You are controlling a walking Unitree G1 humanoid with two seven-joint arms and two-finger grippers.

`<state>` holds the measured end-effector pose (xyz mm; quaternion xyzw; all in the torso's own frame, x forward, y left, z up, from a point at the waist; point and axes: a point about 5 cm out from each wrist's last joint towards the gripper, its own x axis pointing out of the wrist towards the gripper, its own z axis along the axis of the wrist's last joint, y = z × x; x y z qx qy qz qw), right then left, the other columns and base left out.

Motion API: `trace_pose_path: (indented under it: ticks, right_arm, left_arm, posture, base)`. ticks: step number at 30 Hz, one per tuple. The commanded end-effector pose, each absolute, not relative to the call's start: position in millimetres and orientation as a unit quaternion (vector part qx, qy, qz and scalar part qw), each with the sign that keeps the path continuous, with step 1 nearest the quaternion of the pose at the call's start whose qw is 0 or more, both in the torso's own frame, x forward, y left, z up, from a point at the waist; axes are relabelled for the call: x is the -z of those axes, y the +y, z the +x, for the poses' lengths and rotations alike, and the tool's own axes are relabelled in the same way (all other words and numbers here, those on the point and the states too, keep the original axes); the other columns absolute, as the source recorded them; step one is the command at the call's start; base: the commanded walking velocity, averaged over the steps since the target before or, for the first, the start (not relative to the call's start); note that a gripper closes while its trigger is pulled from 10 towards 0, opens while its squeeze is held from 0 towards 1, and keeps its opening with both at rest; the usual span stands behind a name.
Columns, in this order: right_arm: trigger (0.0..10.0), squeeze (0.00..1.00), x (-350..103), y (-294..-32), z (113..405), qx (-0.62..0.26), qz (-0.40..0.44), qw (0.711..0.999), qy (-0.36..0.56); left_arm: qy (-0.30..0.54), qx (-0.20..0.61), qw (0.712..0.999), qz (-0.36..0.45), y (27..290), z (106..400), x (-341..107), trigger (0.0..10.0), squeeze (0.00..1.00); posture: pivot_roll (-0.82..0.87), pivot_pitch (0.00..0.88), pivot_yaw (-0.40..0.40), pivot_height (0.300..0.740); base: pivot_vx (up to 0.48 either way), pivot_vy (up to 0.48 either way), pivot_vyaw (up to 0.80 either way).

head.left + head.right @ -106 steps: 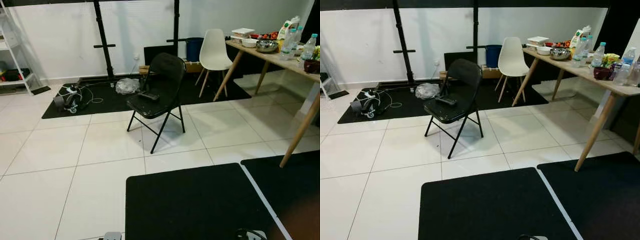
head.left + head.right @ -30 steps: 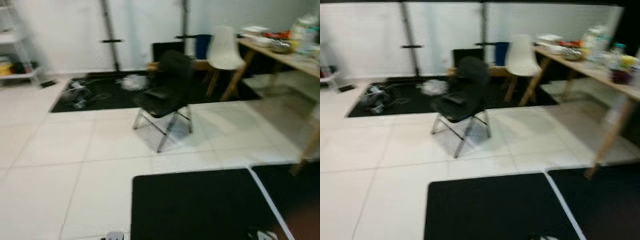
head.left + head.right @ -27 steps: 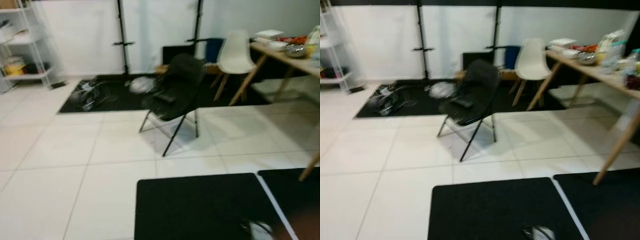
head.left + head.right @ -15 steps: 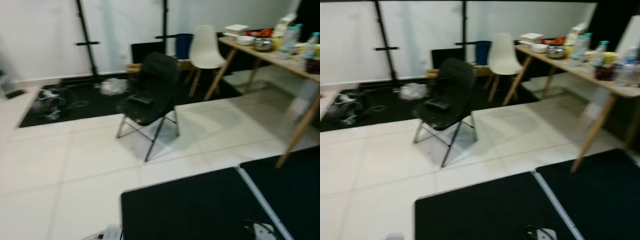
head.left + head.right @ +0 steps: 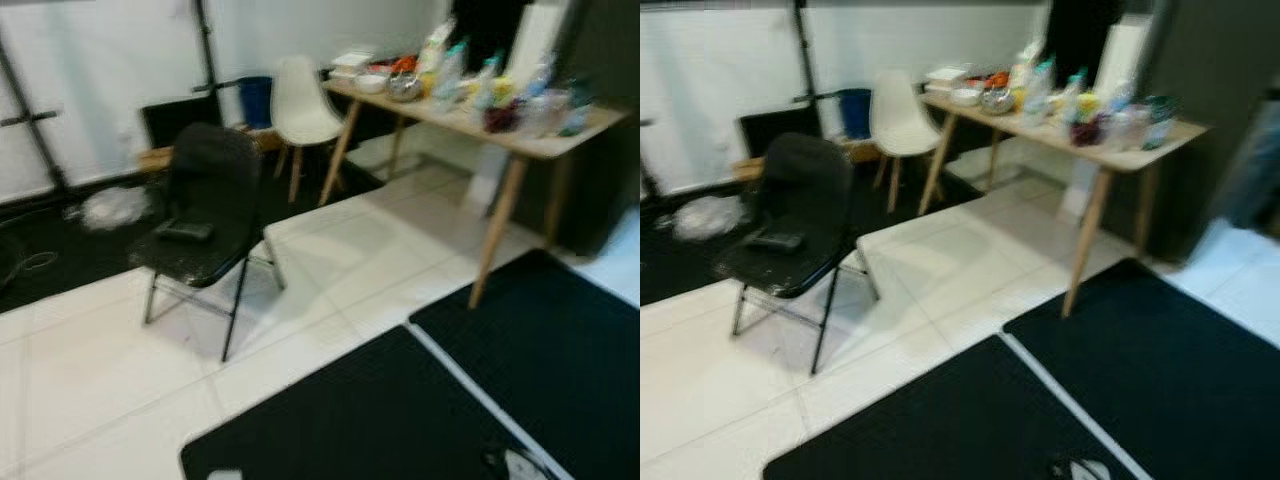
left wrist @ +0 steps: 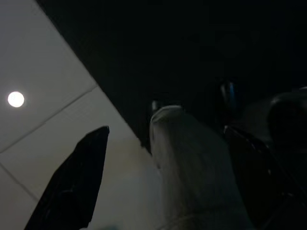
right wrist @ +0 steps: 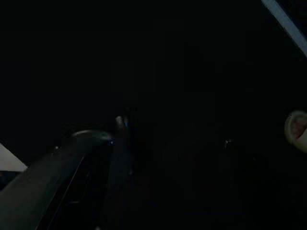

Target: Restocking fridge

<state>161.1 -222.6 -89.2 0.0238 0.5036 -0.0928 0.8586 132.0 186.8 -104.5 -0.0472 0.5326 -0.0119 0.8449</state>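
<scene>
Bottles and food items [image 5: 470, 85] stand blurred on the wooden surface [image 5: 520, 145] at 1 o'clock. Left gripper [image 6: 76, 187] hangs over the floor; whether either gripper is wide or narrow cannot be told. Black folding chair [image 5: 200, 220] stands at 10 o'clock on white tiles, black mats [image 5: 550, 340] nearer.

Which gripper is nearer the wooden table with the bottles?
Right. The right gripper hangs on the same side as the table; the left gripper hangs farther off, toward the black chair.
</scene>
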Motion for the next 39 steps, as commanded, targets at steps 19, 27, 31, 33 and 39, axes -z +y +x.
trace_pose_path:
  ticks: [19,27,31,33,39]
  right_arm:
    - [10.0,0.0,86.7,-225.4,165.3,0.099,0.026,0.863,0.495]
    - [10.0,0.0,86.8,-226.0,164.8,0.098,0.025,0.863,0.496]
    - [10.0,0.0,86.5,-226.4,165.1,0.098,0.024,0.863,0.495]
    - [10.0,0.0,86.3,-226.6,165.4,0.098,0.024,0.863,0.494]
    - [10.0,0.0,86.4,-225.6,166.1,0.094,0.021,0.862,0.498]
  left_arm:
    - [0.536,0.019,0.843,-0.037,187.3,132.2,104.5,10.0,0.0]
    - [0.535,0.02,0.844,-0.038,186.7,132.9,104.3,10.0,0.0]
    - [0.536,0.02,0.843,-0.038,186.5,132.4,104.5,10.0,0.0]
    - [0.536,0.02,0.843,-0.039,186.6,132.0,104.6,10.0,0.0]
    - [0.536,0.021,0.843,-0.037,186.8,132.3,104.5,10.0,0.0]
  posture:
    - [-0.04,0.0,0.028,0.74]
    - [-0.04,0.0,0.024,0.74]
    - [-0.04,0.0,0.023,0.74]
    - [-0.04,0.0,0.023,0.74]
    - [-0.04,0.0,0.023,0.74]
  base:
    - [0.065,0.0,0.0]
    - [0.315,0.0,0.0]
    - [0.316,0.0,0.0]
    - [0.319,0.0,0.0]
    - [0.319,0.0,-0.26]
